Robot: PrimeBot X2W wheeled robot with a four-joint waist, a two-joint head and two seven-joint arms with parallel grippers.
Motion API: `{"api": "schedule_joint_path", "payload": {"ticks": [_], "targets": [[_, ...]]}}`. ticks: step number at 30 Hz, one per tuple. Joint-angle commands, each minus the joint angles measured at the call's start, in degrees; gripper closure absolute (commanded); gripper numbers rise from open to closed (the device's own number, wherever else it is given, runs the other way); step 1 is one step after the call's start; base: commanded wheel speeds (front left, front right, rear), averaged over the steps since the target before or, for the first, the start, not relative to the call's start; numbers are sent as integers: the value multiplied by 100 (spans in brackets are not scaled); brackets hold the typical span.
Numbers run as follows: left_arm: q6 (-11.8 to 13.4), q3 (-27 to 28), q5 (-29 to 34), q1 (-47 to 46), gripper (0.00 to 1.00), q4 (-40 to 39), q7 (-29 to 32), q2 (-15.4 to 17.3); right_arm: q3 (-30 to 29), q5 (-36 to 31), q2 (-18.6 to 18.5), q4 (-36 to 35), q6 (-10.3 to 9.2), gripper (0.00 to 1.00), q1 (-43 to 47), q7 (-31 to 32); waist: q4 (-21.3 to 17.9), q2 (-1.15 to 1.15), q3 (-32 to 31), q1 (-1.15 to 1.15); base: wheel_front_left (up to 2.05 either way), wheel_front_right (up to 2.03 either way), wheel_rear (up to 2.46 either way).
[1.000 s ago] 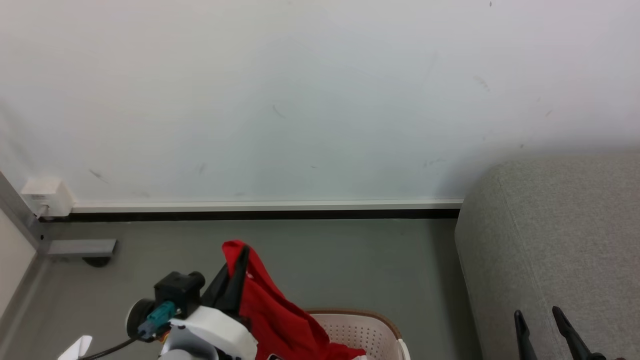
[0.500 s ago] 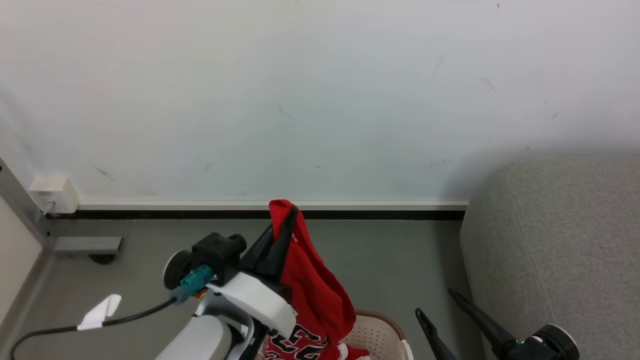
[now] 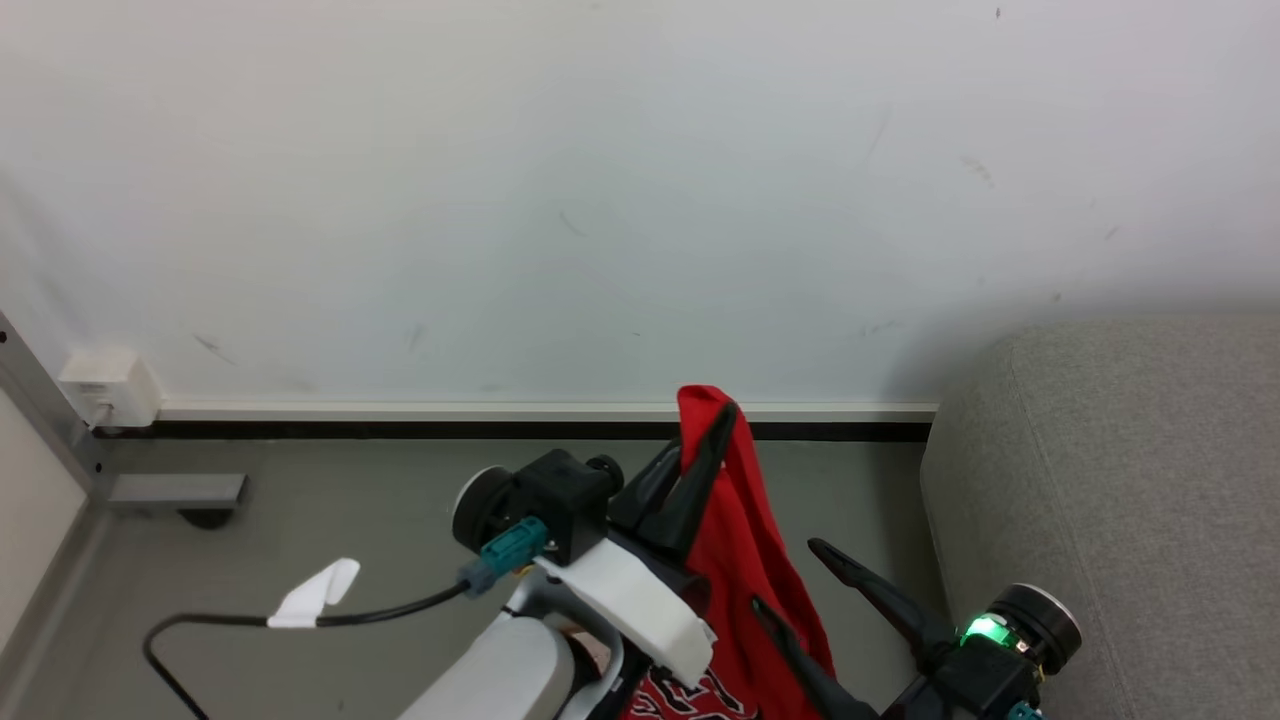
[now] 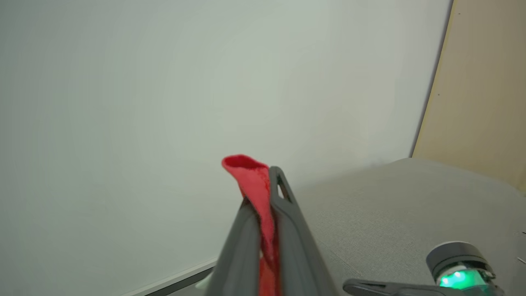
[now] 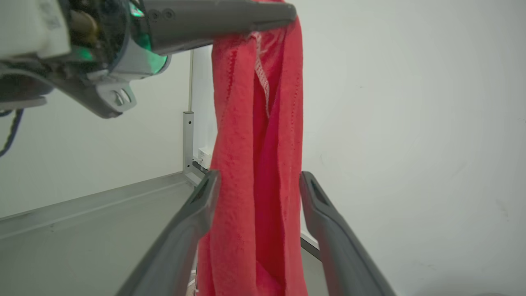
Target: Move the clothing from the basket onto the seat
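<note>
Head view: clothing (image 3: 745,550) within left tool (image 3: 705,432)

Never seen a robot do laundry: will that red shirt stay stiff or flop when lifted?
Probably floppy: the shirt hangs in long folds, pinched by the left gripper. Likely light, since that small pinch holds it up. It might swing or slip; the right gripper, open around it, could steady it.

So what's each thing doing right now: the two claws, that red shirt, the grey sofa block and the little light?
Red jersey: lifted, hanging limp from the left gripper.
Left gripper: shut, pinching the jersey's top edge.
Right gripper: open, one finger on either side of the hanging jersey.
Grey seat: jersey not on it yet.
Right wrist light: lit green.
</note>
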Motion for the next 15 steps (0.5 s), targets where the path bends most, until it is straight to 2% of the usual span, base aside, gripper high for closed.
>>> {"api": "schedule_joint_path", "payload": {"ticks": [1,9,15], "targets": [[-20,-36,63,-73,100,-52,11,-7,-54,-56,-15,72,-16,0,-86,-20,-3,0,-1,0,0,0,0],[-111,-326,77,-49,100,-447,215,-74,-352,-135,1,199,-16,0,16,-34,-33,0,-21,0,0,0,0],[-316,-581,-61,18,100,-877,374,-104,-362,-22,-13,205,-16,0,14,-10,-85,0,-35,0,0,0,0]]}}
